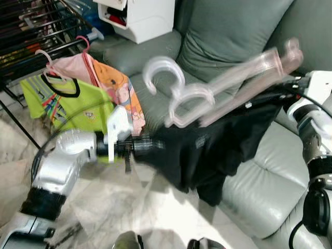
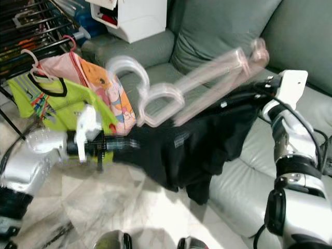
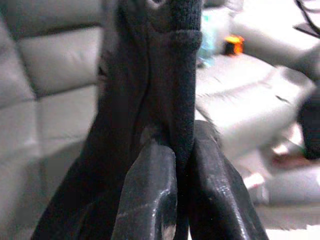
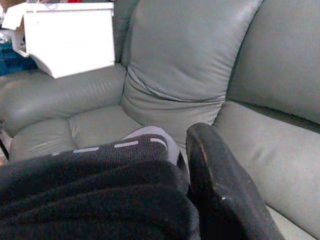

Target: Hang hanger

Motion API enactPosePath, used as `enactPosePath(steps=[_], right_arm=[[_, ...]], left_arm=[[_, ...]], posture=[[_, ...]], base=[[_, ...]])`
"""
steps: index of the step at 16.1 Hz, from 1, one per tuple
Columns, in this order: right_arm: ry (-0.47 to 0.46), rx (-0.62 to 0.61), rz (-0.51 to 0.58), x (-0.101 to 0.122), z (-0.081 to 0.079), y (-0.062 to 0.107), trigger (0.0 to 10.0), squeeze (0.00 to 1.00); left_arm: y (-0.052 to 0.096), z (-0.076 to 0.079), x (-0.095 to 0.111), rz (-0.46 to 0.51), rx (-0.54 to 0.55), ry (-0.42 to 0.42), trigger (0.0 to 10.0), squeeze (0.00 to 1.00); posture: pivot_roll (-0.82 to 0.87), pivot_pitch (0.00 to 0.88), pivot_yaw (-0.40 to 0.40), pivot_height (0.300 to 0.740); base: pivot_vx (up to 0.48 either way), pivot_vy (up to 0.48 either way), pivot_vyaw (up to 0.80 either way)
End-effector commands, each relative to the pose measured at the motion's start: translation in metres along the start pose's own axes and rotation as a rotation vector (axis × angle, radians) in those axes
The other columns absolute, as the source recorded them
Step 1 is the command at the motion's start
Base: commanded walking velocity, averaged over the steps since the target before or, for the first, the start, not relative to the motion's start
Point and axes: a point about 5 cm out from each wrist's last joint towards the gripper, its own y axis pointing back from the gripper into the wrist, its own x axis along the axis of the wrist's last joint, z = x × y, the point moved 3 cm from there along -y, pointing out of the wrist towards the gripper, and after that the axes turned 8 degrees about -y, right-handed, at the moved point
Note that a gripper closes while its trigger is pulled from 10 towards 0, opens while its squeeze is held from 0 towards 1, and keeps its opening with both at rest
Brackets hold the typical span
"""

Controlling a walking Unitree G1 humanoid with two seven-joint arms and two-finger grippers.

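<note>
A black garment (image 1: 207,150) hangs stretched between my two grippers in front of the sofa. My left gripper (image 1: 155,143) is shut on its left edge, and the left wrist view shows both fingers (image 3: 150,195) pinching the dark cloth. My right gripper (image 1: 264,99) is shut on the garment's upper right part, with one black finger (image 4: 220,195) beside the collar (image 4: 145,142). A pale pink translucent hanger (image 1: 238,78) lies tilted along the garment's top, blurred and doubled, with its hook (image 1: 163,70) toward the left. How it is held is hidden.
A black drying rack (image 1: 36,31) stands at the far left, carrying a green shirt (image 1: 78,104) and a pink and orange garment (image 1: 114,83) on hangers. A grey sofa (image 1: 233,31) spans the back and right. A white box (image 1: 145,18) sits by its arm. Marble floor (image 1: 129,207) lies below.
</note>
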Motion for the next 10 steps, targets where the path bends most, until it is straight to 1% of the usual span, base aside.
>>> enactPosePath(steps=[1,3,4,5,6,7,8,9,10], right_arm=[[-0.004,-0.077,0.103,0.031,0.013,-0.002,0.0,0.0],[-0.014,-0.058,0.11,0.032,0.008,-0.004,0.0,0.0],[-0.02,-0.043,0.114,0.033,0.006,-0.005,0.0,0.0],[-0.024,-0.041,0.125,0.035,0.006,-0.005,0.0,0.0],[-0.042,-0.038,0.17,0.043,0.007,-0.005,0.0,0.0],[-0.074,-0.018,0.231,0.053,0.006,-0.003,0.0,0.0],[-0.077,-0.001,0.258,0.058,0.005,-0.002,0.0,0.0],[-0.069,0.007,0.259,0.058,0.004,-0.002,0.0,0.0],[-0.049,0.049,0.26,0.056,-0.001,-0.002,0.0,0.0]], left_arm=[[0.01,0.006,-0.022,-0.097,-0.035,0.004,0.0,0.0],[0.008,0.014,-0.04,-0.172,-0.093,0.022,0.0,0.0],[0.008,0.019,-0.05,-0.225,-0.132,0.002,0.0,0.0],[0.008,0.018,-0.053,-0.231,-0.125,0.015,0.0,0.0],[0.008,0.015,-0.061,-0.252,-0.098,0.035,0.0,0.0],[0.008,0.008,-0.065,-0.256,-0.045,0.035,0.0,0.0],[0.006,-0.001,-0.064,-0.211,0.02,0.068,0.0,0.0],[0.005,-0.008,-0.061,-0.174,0.077,0.091,0.0,0.0],[0.006,-0.023,-0.058,-0.127,0.188,0.119,0.0,0.0]], posture=[[-0.06,0.045,0.012,0.74],[-0.07,0.046,0.014,0.74],[-0.07,0.045,0.014,0.74],[-0.07,0.045,0.015,0.74],[-0.07,0.045,0.016,0.74],[-0.07,0.045,0.019,0.74],[-0.07,0.045,0.019,0.74],[-0.07,0.045,0.019,0.74],[-0.08,0.045,0.016,0.74]], base=[[0.0,0.0,0.0],[0.0,0.0,0.0],[0.0,0.0,0.0],[0.0,0.0,0.0],[0.0,0.0,0.0],[0.0,0.0,0.0],[0.0,0.0,0.0],[0.0,0.0,0.0],[0.0,0.0,0.0]])
